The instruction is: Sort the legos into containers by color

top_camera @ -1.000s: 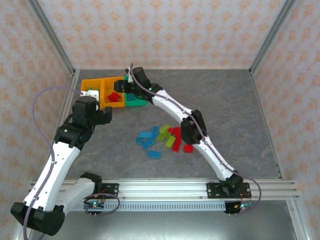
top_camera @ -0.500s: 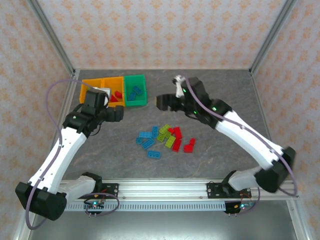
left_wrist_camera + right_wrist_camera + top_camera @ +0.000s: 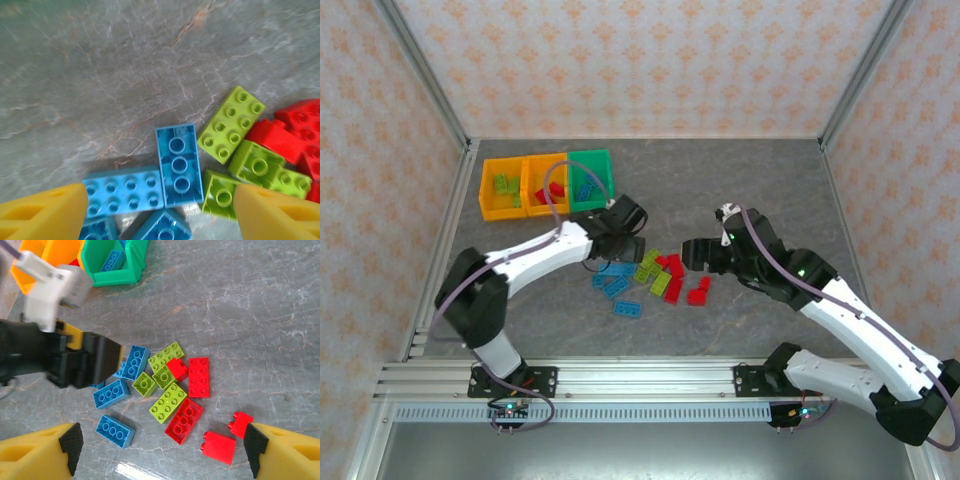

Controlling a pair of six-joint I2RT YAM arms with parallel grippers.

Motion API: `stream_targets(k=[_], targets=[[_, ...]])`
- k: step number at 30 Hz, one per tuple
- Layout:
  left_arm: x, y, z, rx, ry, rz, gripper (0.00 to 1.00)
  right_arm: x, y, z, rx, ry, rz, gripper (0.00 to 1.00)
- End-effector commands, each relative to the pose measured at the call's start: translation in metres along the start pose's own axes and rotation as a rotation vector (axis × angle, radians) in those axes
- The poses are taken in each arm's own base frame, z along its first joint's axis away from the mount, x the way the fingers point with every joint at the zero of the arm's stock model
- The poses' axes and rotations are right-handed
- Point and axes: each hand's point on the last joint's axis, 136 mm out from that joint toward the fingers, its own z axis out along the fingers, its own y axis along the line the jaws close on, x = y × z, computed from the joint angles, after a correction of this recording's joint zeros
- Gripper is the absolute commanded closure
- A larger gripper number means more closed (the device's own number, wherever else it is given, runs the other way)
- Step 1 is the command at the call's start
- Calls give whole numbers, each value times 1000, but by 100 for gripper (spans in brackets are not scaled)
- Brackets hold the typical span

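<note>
Legos (image 3: 655,278) lie heaped mid-desk (image 3: 770,190). The left gripper (image 3: 161,200) hangs open right over the blue ones, and the right gripper (image 3: 160,452) is open above the red side. The containers (image 3: 488,190) sit well behind, bricks inside.

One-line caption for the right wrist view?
Open right claw hovers over mixed blue, green and red legos, green container beyond.

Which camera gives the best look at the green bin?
The top external view: the whole green bin shows, blue bricks inside. The right wrist view catches one corner, cut off at the top edge.
</note>
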Motion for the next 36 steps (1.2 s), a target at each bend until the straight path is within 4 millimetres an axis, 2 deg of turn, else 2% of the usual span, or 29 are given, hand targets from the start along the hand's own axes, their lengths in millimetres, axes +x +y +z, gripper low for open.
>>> stream_targets(k=[1, 7, 9, 12, 19, 22, 24, 27, 29, 32, 36], targets=[[-23, -6, 12, -31, -51, -70, 28, 6, -12, 5, 51, 8, 35, 14], [-24, -13, 42, -55, -15, -51, 36, 6, -12, 5, 56, 12, 22, 14], [-16, -19, 59, -40, 24, -38, 37, 6, -13, 5, 59, 10, 20, 14], [-10, -16, 71, -61, 43, -43, 42, 5, -12, 6, 55, 11, 27, 14], [0, -6, 81, -107, 58, -36, 61, 4, -8, 5, 38, 12, 45, 14], [2, -5, 79, -101, 60, -37, 72, 2, -4, 4, 21, 11, 57, 14], [-1, -6, 70, -93, 50, -32, 77, 0, -1, 3, 8, 7, 67, 14], [-18, 0, 46, -101, -6, -35, 79, -1, 1, 3, -2, 4, 74, 14], [-37, 7, 23, -93, -64, -36, 80, -2, 3, 3, -7, 3, 79, 13], [-71, 27, -2, -117, -157, -58, 80, -2, 3, 3, -9, 2, 84, 13], [-124, 62, -15, -176, -276, -98, 79, -1, 2, 3, -11, 2, 93, 13]])
